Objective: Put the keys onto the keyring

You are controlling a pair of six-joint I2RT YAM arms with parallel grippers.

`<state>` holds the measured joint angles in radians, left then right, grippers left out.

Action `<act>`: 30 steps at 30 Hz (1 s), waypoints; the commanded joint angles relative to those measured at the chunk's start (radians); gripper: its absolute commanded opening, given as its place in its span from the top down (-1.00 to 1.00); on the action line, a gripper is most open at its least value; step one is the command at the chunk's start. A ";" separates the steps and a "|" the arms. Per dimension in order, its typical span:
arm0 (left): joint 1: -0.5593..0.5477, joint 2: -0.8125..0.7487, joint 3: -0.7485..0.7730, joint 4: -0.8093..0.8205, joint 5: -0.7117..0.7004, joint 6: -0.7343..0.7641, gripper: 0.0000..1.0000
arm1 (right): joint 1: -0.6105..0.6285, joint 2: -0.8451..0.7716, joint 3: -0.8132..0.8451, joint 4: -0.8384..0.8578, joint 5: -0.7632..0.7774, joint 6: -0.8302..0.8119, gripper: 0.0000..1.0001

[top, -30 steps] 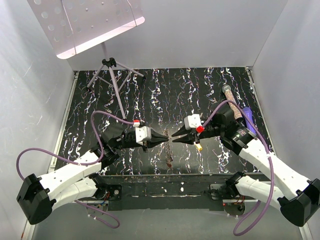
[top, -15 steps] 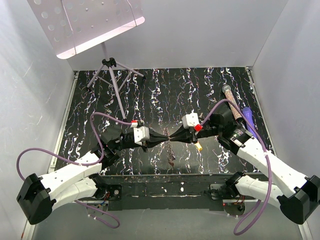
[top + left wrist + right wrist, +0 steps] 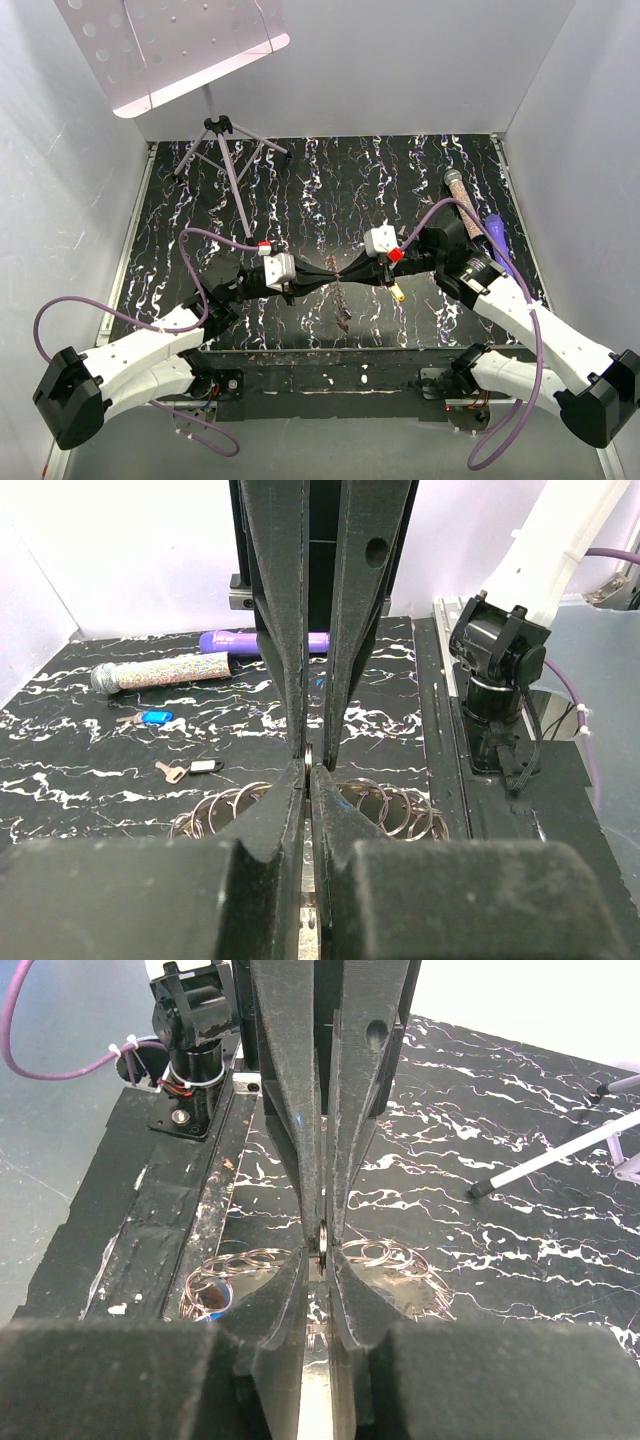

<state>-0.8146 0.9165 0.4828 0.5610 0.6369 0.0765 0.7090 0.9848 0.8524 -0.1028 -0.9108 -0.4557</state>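
Right above the heap of rings, the two pincers meet tip to tip. The left gripper is clenched on a small ring that stands on edge. The right gripper has its jaws a thin slit apart at that same ring; whether they pinch it, I cannot tell.

An orange-headed key lies on the table beyond the heap, and a blue-headed key lies farther that way. The table's near edge runs just beside the heap, while beyond the heap the marbled top lies open. A second ago the tips stood just apart and the right jaws were wider.
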 commanded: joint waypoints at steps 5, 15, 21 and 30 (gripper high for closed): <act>-0.001 -0.031 -0.007 0.088 -0.023 -0.024 1.00 | 0.006 0.003 0.010 0.017 -0.005 0.000 0.97; 0.000 -0.008 0.025 0.019 -0.002 -0.020 1.00 | 0.006 0.006 0.072 -0.121 0.030 -0.031 0.97; 0.002 -0.034 0.076 -0.124 -0.029 0.008 0.61 | 0.004 0.035 0.157 -0.244 0.047 -0.017 0.97; 0.008 -0.157 0.114 -0.387 -0.059 0.089 0.08 | -0.002 0.048 0.218 -0.388 0.076 -0.069 0.97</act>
<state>-0.8131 0.7990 0.5552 0.3046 0.5831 0.1181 0.7109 1.0348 0.9939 -0.4133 -0.8474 -0.4767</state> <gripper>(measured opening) 0.443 0.024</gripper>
